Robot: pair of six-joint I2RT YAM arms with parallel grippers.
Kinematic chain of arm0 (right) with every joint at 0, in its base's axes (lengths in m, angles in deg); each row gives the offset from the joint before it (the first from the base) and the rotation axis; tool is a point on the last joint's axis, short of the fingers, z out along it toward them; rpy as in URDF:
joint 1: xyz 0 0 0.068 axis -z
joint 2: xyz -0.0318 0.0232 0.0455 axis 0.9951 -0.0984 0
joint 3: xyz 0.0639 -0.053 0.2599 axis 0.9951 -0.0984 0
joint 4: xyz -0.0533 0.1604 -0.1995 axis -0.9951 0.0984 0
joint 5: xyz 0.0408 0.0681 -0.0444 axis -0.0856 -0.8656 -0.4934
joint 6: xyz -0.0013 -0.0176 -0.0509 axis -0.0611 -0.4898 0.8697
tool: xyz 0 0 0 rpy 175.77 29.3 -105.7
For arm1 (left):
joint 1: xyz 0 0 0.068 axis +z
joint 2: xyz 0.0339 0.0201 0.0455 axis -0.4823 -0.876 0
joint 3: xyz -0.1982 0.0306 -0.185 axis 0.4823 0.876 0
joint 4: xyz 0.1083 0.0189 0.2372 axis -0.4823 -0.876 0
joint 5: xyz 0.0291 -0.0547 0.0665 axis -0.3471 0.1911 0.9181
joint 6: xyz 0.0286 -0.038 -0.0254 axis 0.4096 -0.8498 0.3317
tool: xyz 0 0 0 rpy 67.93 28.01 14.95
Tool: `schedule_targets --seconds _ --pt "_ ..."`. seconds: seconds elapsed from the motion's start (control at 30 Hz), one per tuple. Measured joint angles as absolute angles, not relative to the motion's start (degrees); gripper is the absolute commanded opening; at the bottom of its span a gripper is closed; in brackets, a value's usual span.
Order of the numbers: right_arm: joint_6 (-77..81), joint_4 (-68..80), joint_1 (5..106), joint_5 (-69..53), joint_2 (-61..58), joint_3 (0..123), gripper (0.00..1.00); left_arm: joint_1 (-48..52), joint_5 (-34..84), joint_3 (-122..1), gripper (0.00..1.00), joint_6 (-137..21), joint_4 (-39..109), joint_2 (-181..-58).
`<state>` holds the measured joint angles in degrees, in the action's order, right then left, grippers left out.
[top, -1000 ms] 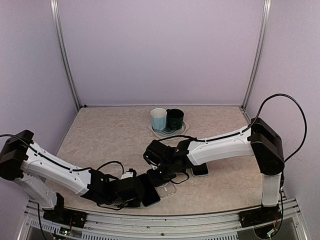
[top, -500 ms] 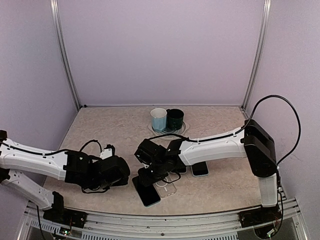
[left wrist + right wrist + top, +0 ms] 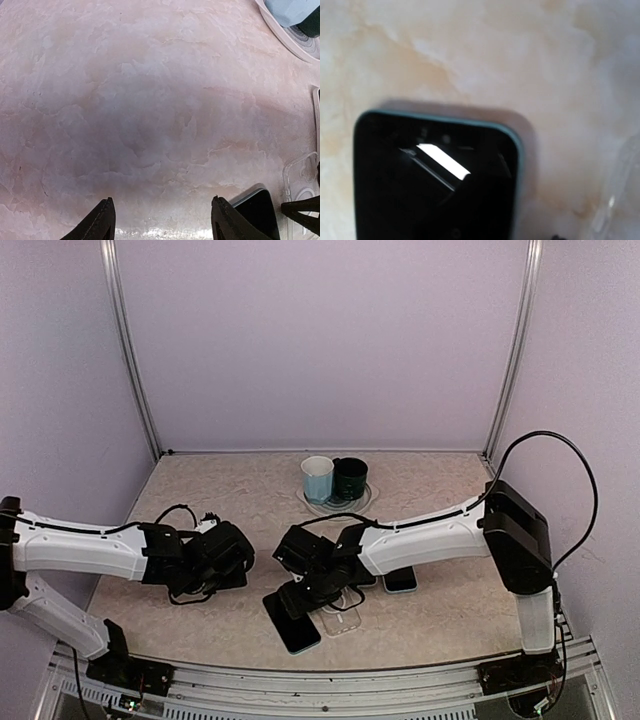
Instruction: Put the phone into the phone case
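While the phone [image 3: 291, 624] lies flat just beside the case [image 3: 343, 613], neither arm holds anything that I can see.
My left gripper [image 3: 161, 210] hangs over bare table [image 3: 150, 100], jaws wide with nothing between them, I judge to keep clear. The right gripper [image 3: 303, 592] sits low over the phone's far end, probably lining up a pick, but I cannot tell how its jaws stand. The phone is a thin, glossy black slab with rounded corners, a teal rim and glare on the screen. The case is clear, soft-looking plastic with a ring in its back. The table is mottled beige, stone-patterned.
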<state>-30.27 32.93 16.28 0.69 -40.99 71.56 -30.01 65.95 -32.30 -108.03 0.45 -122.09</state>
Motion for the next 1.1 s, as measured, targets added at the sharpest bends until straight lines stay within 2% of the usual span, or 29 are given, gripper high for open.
schedule_targets --seconds 0.13,0.2,0.3,0.47,0.63,0.8,1.1 --pt "-30.18 34.64 15.49 1.93 -41.32 73.22 0.93 -29.99 65.62 -32.30 0.66 -107.13 0.91 -123.82" --pt "-29.85 37.13 14.55 3.73 -42.72 76.60 0.99 -29.93 65.29 -32.04 0.67 -106.83 1.37 -124.17" --pt "-30.64 39.86 13.02 5.91 -44.80 79.97 0.99 -29.40 65.03 -31.56 0.73 -106.72 2.05 -124.04" --pt "-32.30 45.44 10.79 9.69 -48.23 84.41 0.99 -25.77 64.68 -30.18 0.77 -106.69 2.75 -122.46" --pt "-32.54 49.68 9.44 12.01 -51.27 89.30 0.99 -21.29 63.54 -28.87 0.78 -105.89 3.53 -120.06" --pt "-32.91 51.38 9.09 12.32 -53.06 92.39 0.87 -20.09 63.09 -28.85 0.78 -104.62 4.23 -119.86" --pt "-33.99 50.05 9.09 11.83 -51.09 88.91 0.88 -20.09 63.09 -28.85 0.78 -103.74 4.32 -119.86"
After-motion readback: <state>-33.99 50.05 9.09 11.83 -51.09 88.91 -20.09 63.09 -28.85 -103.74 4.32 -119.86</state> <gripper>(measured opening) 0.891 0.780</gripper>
